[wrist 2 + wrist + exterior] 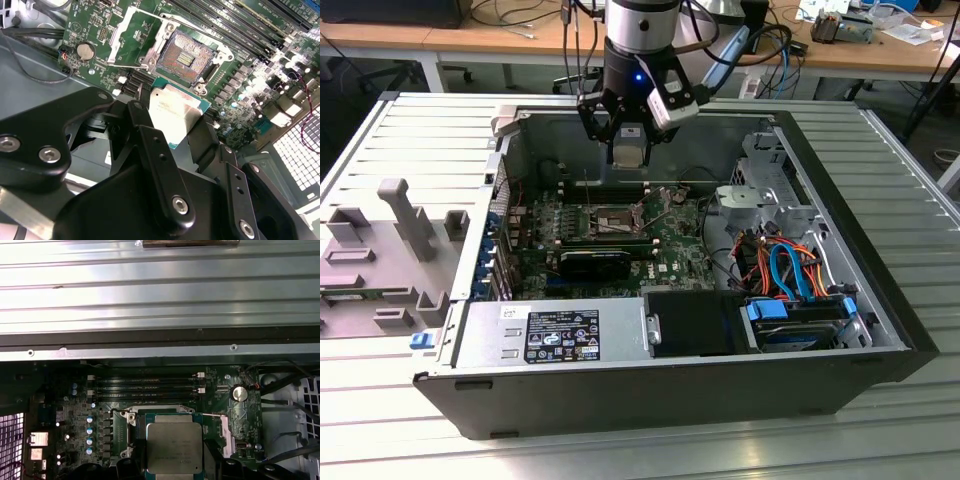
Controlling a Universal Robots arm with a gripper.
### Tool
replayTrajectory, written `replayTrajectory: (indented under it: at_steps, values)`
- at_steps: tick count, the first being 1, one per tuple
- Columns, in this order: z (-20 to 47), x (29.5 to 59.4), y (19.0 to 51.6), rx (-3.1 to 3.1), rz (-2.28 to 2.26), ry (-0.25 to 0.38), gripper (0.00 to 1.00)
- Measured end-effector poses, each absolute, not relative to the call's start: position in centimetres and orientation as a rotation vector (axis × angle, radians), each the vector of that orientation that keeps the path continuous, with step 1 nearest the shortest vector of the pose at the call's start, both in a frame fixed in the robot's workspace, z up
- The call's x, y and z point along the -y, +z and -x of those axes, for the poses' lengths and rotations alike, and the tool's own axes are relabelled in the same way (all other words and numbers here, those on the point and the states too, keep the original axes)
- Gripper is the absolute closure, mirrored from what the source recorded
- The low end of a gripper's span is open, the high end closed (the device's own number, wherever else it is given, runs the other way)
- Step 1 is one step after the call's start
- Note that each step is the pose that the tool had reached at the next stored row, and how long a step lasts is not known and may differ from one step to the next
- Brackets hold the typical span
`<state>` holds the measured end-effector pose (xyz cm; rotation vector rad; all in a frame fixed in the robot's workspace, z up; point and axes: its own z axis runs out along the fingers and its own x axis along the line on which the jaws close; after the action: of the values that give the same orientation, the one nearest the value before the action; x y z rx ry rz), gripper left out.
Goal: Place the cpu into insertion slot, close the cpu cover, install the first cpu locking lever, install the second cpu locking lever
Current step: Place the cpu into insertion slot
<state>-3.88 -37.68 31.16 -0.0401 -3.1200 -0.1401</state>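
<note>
My gripper (627,150) hangs over the open computer case and is shut on the cpu (174,111), a flat square chip with a silver top, gripped by its edges. In the first wrist view the cpu (172,446) covers most of the socket area. The insertion slot (184,54) lies open on the green motherboard (240,95), its dark pin field bare, and is apart from the chip. The cpu cover (117,37), a silver frame, is flipped open beside the slot. In the exterior view the insertion slot (615,222) sits below and in front of the gripper.
Long black memory slots (235,25) run beside the socket. The case holds a power supply (555,330) at the front and a drive bay with blue and orange cables (790,290) at the exterior view's right. Grey fixtures (400,230) stand outside the case on the left.
</note>
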Motion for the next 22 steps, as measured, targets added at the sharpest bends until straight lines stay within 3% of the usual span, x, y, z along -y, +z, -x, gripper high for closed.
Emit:
replayTrajectory:
  at_steps: [22]
  values:
    - [3.88, 37.73, 30.71, 3.120, 0.040, -0.140, 0.46]
